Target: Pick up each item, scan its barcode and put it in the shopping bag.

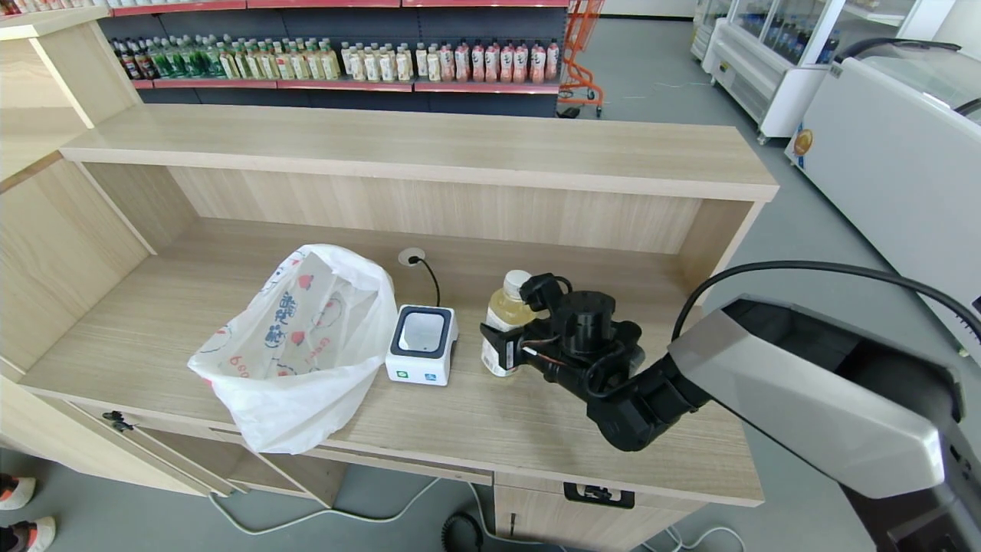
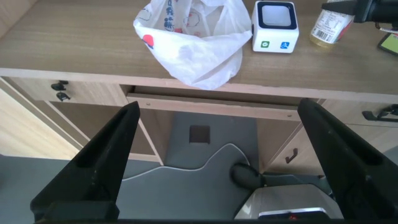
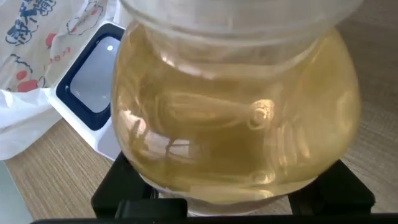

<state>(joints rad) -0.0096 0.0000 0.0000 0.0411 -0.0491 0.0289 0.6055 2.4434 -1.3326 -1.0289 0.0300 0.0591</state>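
Now we've got our right end effector [image 1: 509, 349] clamped round the bottle [image 1: 507, 310], upright at three o'clock of the scanner [image 1: 423, 343], so we reckon scanning and the shopping bag [image 1: 306, 345] are yet to come.

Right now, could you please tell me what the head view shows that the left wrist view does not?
Head view adds: the shelf of drink bottles, the white chest freezers, and the round cable hole in the light wooden counter.
Left wrist view adds: the left gripper, jaws wide apart, and a dark square on the grey surface under the counter.
Shared: the white plastic shopping bag, the white square barcode scanner, the bottle of yellow drink held by the right gripper, and the counter.
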